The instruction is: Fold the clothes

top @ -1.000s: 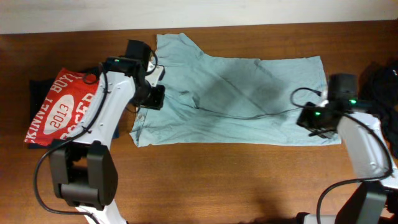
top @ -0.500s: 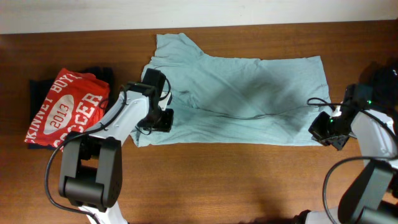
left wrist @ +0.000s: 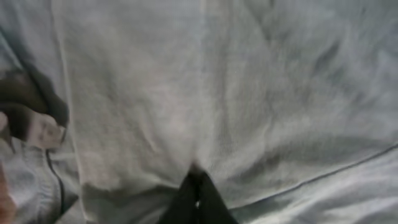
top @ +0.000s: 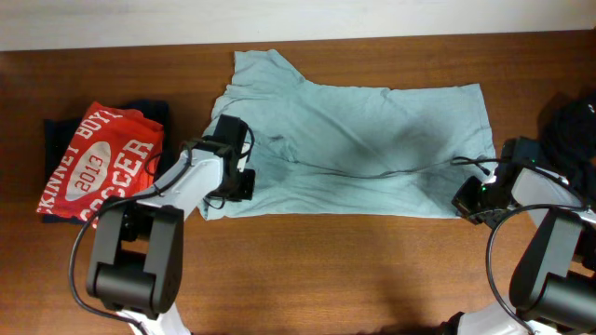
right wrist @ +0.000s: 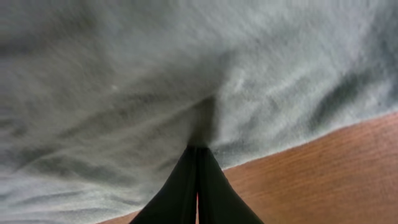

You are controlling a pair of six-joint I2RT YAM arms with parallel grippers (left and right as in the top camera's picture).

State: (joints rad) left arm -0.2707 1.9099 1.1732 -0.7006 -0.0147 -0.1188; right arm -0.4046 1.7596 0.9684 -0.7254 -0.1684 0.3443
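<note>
Pincers both closed on cloth: our left gripper pinches the pale green shirt near its left hem, our right gripper its lower right corner, while it lies spread across the table.

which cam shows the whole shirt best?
Overhead: the shirt lies spread out, with nearly its whole outline in frame. Left wrist shows only a close, blurred patch with a seam. Right wrist shows only a close patch of cloth, its edge against the table.
</note>
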